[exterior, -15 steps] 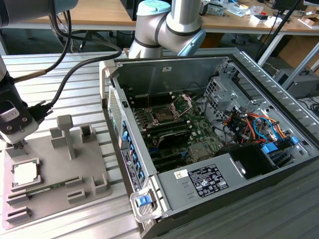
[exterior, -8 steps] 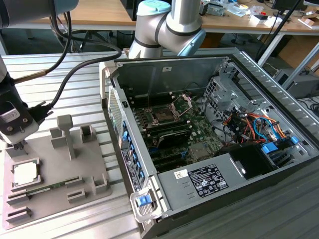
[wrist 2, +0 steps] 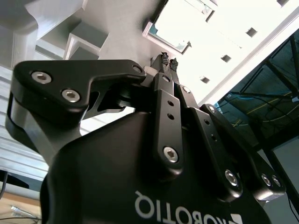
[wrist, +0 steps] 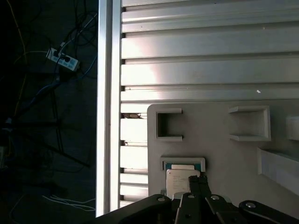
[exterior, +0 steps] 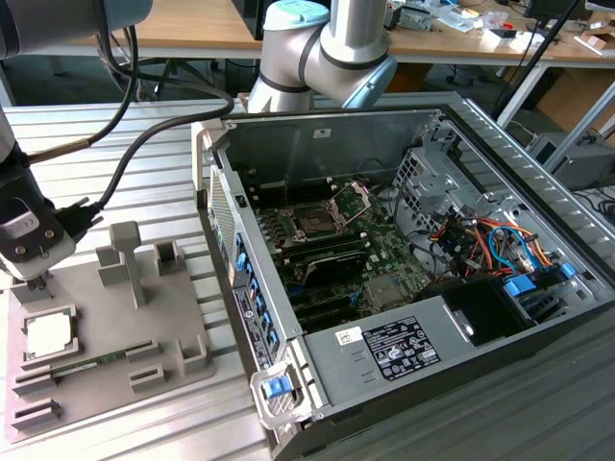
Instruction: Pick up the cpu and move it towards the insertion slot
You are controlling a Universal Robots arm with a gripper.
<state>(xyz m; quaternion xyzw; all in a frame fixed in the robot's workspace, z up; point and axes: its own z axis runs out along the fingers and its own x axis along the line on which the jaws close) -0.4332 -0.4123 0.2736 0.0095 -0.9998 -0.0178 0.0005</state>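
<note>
Second wrist view shows the gripper [wrist 2: 168,59] with its fingertips [wrist 2: 164,58] pressed together and nothing between them, so it is closed and holds nothing. For a good pick I judge that the jaws must be opened wider than the cpu, centred over it and kept level. They should close on two opposite edges and not on the top, because the chip is thin and flat and lies sunk in a recess. A lift straight up would keep it from catching on the rim. In the first wrist view the gripper [wrist: 196,178] hangs over one side of the cpu [wrist: 179,179], not over its middle, and whether the tips touch it I cannot tell. The cpu lies flat in a square recess with a bluish rim, in the grey tray [wrist: 219,154]. In the exterior view the gripper [exterior: 36,283] is just above the tray [exterior: 144,317], near the cpu [exterior: 50,334], at the exterior view's left. The tray rests on the ribbed metal bench [exterior: 125,144]. The slot [exterior: 315,223] is well apart, inside the open case [exterior: 327,134] at the middle of that view, with its load plate [exterior: 352,200] raised, so the pick is not yet done.
</note>
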